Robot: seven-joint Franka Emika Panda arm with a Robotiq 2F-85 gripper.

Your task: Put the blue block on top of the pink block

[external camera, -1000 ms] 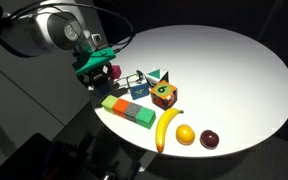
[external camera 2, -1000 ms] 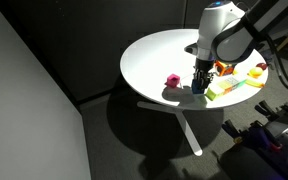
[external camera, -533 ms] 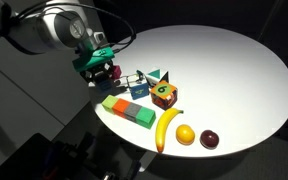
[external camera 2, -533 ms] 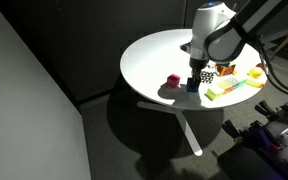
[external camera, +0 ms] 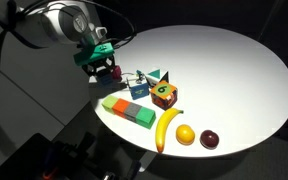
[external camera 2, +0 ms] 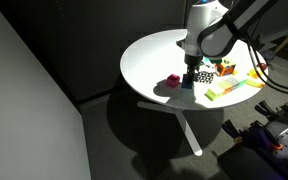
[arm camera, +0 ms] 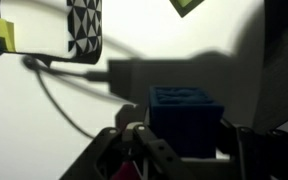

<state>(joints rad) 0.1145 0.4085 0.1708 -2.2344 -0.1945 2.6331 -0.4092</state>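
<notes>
- Round white counter (external camera: 229, 70) stood against dark surroundings.
- Blue block (arm camera: 185, 120) sat pinched between the fingers of the end effector (external camera 2: 189, 80), near the counter's edge.
- Pink block (external camera 2: 172, 81) lay just beside it on the counter.
- Banana (external camera: 167, 128) lay well apart, past a long green-and-orange block (external camera: 129, 110).

Pink block (external camera 2: 172, 81) and pictured cube (external camera: 136, 85) well apart, wide gap; far table (external camera: 224, 70) half open.
</notes>
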